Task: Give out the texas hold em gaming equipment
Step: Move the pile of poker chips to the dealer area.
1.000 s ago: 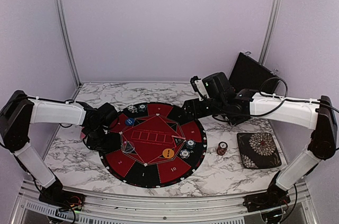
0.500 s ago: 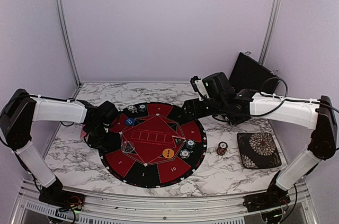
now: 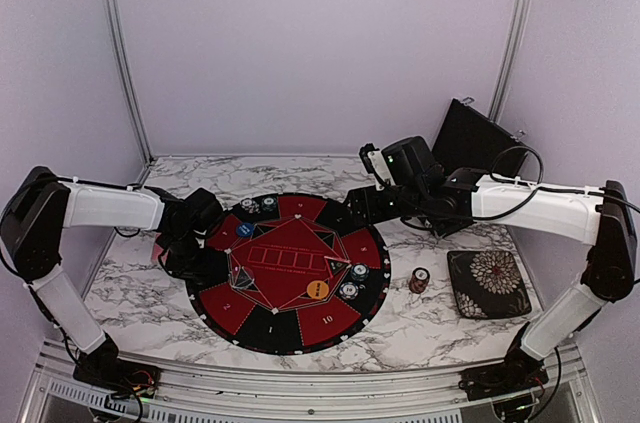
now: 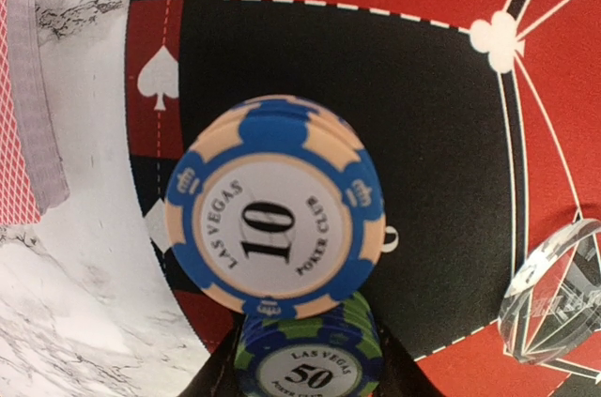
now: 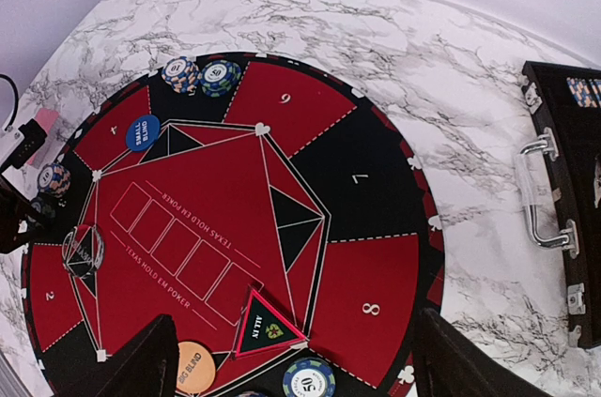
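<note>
Left claw point(image 4: 305, 388) at bottom center pinches a green 50 chip point(image 4: 305, 369) with the blue 10 chip point(image 4: 275, 206) just above — right claw point(image 5: 291, 359) gapes wide, empty.

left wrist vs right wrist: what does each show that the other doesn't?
Left wrist only: a close view of the blue 10 chip with the green 50 chip just below it between the left fingers, a spade mark, and a red-backed card on the marble.

Right wrist only: most of the mat with numbered seats, Small Blind disc, orange Big Blind disc, All In triangle, two chips at seat 5, and the black case.

Both: the red-and-black mat, marble table, and a clear marker.
</note>
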You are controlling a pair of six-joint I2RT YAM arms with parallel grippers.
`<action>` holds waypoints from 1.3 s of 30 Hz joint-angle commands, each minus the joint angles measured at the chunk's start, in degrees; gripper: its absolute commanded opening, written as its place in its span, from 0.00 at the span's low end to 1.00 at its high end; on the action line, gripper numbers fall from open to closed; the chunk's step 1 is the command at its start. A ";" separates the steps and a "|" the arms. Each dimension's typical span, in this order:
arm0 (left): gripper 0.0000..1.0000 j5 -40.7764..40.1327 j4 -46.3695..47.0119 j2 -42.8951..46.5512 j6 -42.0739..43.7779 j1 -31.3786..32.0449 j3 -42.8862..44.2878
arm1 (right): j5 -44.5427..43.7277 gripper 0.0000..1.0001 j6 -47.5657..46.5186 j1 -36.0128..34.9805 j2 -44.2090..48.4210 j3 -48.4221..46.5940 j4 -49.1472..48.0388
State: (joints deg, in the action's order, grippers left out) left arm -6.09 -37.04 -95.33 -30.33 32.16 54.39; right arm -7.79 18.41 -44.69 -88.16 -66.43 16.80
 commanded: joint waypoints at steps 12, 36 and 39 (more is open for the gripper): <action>0.41 0.73 0.64 -0.81 0.78 -0.52 -0.49 | 0.08 0.83 0.86 0.54 0.71 -0.71 0.25; 0.97 1.93 -3.78 8.04 1.91 -0.43 0.06 | -1.28 0.83 1.14 0.52 0.01 -1.90 1.58; 0.99 1.91 -4.70 10.02 2.06 -0.26 1.02 | -1.96 0.83 1.02 0.53 0.07 -2.43 2.35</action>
State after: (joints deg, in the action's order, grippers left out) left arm -4.45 -38.33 -88.53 -28.93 31.86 53.74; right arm -8.19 18.87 -44.69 -88.16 -66.46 17.74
